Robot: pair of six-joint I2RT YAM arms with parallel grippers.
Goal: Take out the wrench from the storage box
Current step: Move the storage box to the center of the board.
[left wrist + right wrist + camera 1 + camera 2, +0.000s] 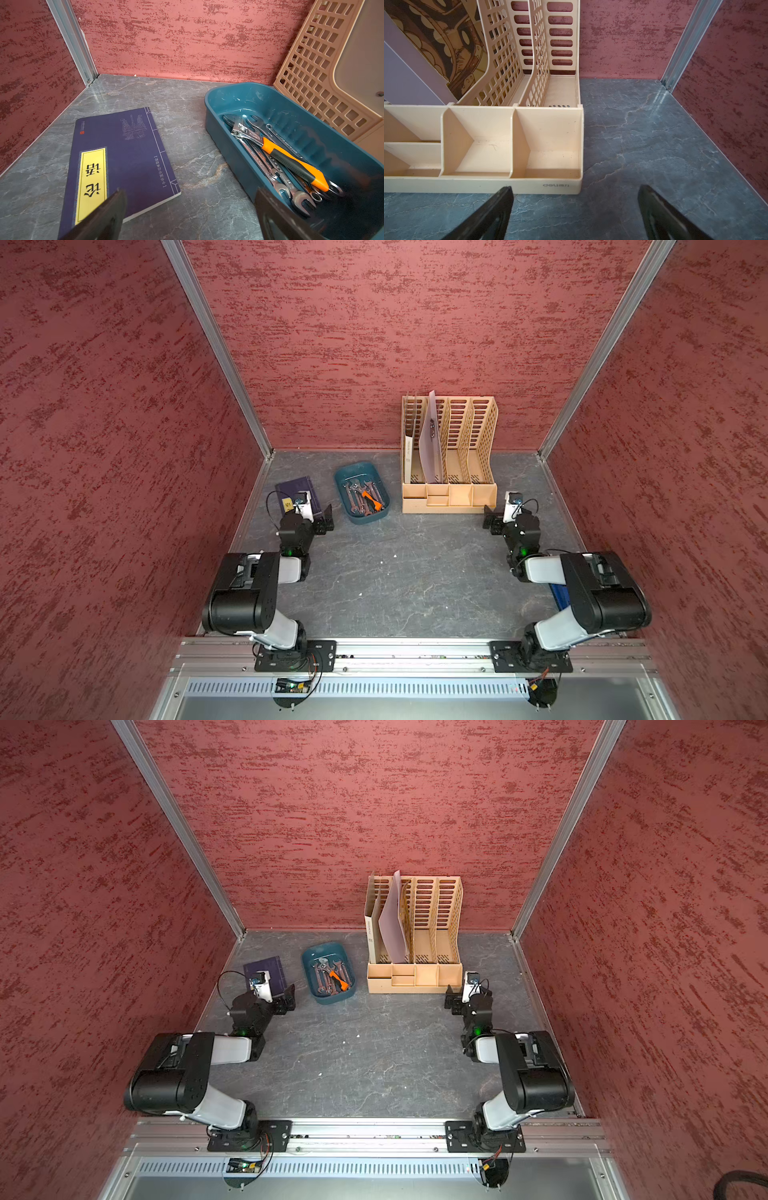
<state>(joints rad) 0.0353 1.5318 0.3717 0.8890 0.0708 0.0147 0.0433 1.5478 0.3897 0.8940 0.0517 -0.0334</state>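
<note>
- Nothing is out yet: the orange-handled adjustable wrench (291, 160) lies atop steel spanners (299, 199) inside the shallow dark teal plastic storage box (218, 124).
- Both are empty: left gripper (190, 190) spread just beside the box, right gripper (575, 187) spread, well apart.

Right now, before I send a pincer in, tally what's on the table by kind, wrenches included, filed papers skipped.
Storage box: 1
Orange-handled wrench: 1
Plain steel wrenches: at least 4, overlapping
Book: 1
File organizer: 1
Total: at least 8
</note>
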